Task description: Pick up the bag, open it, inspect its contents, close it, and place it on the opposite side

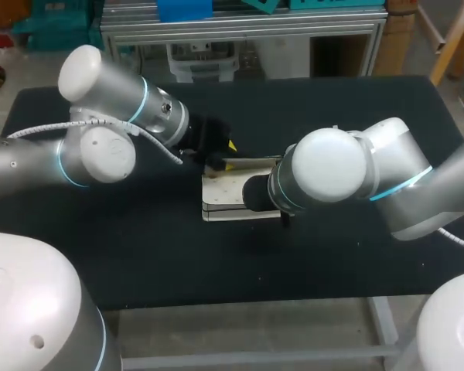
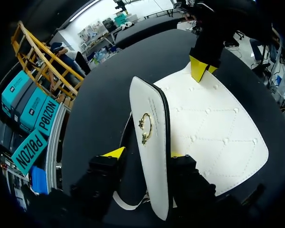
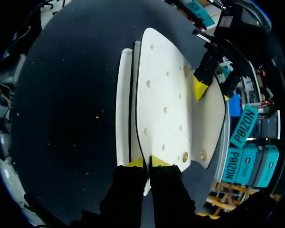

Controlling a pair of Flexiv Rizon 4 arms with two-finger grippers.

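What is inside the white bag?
Nothing of the contents shows. Of the bag only the quilted outside and the flap with its gold clasp are visible; they hide the inside.

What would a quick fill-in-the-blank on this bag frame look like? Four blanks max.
1. The quilted bag lying on the table is ___ in colour.
2. The table's top is ___.
3. The clasp on the bag's raised flap is ___-coloured.
4. The right gripper is ___ on an edge of the bag.

Missing words: white; black; gold; shut
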